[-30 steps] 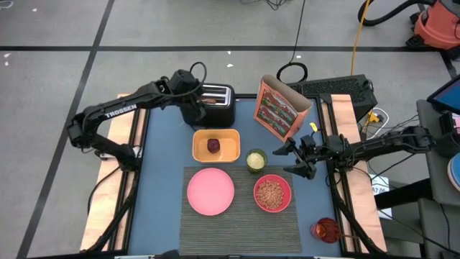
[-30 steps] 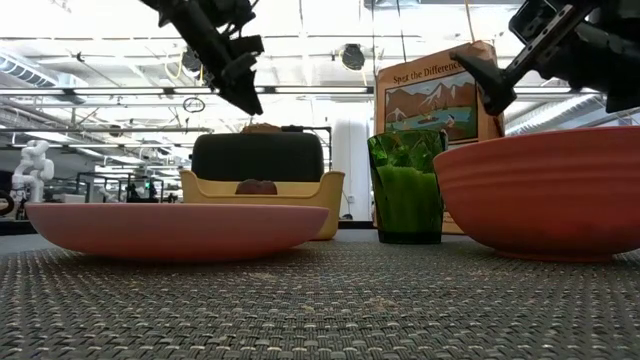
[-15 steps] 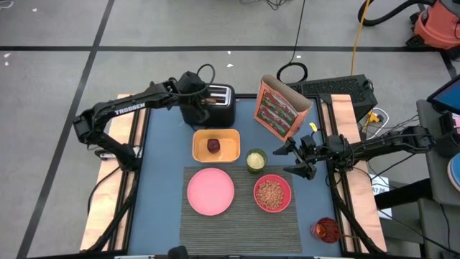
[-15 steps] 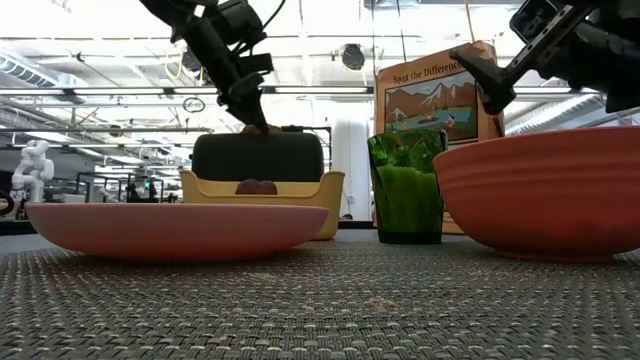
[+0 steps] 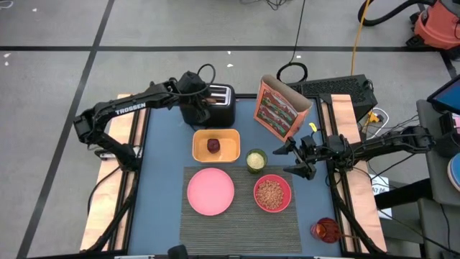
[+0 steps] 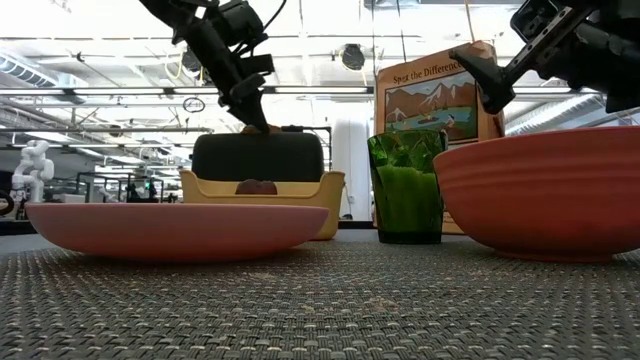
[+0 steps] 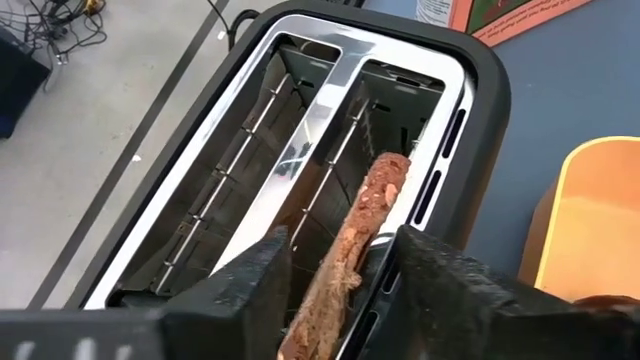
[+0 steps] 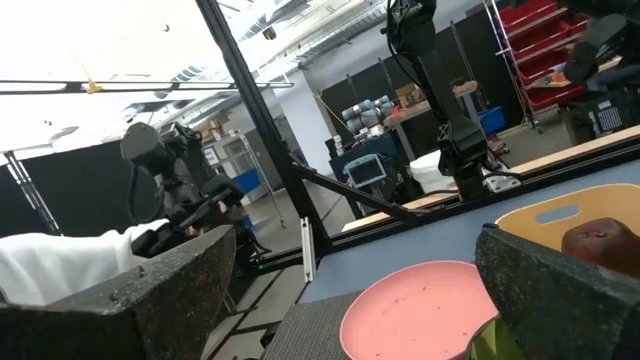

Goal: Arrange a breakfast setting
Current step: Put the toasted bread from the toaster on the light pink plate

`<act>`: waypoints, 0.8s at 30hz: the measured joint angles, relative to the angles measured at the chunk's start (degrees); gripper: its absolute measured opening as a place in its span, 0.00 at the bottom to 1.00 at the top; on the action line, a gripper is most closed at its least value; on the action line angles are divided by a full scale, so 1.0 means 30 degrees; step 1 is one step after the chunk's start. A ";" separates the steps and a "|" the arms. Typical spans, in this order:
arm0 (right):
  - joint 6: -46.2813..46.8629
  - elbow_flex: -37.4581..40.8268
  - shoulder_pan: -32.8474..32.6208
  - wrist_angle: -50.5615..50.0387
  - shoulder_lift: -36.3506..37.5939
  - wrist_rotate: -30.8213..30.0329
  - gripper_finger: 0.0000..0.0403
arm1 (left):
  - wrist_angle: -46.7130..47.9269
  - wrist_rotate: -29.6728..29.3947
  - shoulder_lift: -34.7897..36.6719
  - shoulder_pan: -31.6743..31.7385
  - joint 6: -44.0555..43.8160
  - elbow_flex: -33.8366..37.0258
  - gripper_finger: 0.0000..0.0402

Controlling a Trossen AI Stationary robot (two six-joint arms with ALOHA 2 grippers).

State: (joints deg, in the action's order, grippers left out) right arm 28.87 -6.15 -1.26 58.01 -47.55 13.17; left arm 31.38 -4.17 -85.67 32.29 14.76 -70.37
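A brown toast slice (image 7: 362,240) stands on edge in one slot of the black toaster (image 5: 213,105) at the far left. My left gripper (image 7: 340,285) is open over that slot, one finger on each side of the slice's top edge; I cannot tell whether they touch it. The pink plate (image 5: 210,191) and the pink bowl (image 5: 272,193) of cereal sit on the dark ribbed placemat (image 5: 241,224). A dark-red fruit (image 5: 214,145) lies in a yellow tray (image 5: 228,147). The orange-red cereal box (image 5: 280,109) stands at the far right. My right gripper (image 5: 291,160) is open and empty, right of the bowl. The spoon is out of view.
A green cup (image 5: 256,160) stands between the yellow tray and the bowl. A red cup (image 5: 325,230) stands at the near right, off the mat. Bare blue tabletop lies left of the plate and the tray.
My left gripper has gone down, onto the toaster, until its fingers stand on either side of the toast slice. It has kept still for the last half second. The toast has not moved.
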 joint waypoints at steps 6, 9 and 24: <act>0.0003 0.0000 0.0000 -0.0004 0.0000 0.0001 0.99 | -0.0029 0.0046 0.0000 -0.0007 0.0015 0.0000 0.32; -0.0003 0.0000 0.0000 -0.0004 0.0000 0.0001 0.99 | -0.0036 0.0039 0.0007 -0.0007 0.0015 0.0000 0.29; 0.0004 0.0000 0.0000 -0.0004 0.0007 0.0015 0.99 | 0.0017 -0.0092 0.0015 -0.0095 -0.0193 0.0000 0.24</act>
State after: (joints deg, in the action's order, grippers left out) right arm 28.88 -6.15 -1.26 58.00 -47.53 13.21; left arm 31.43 -4.45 -85.62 32.01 14.18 -70.37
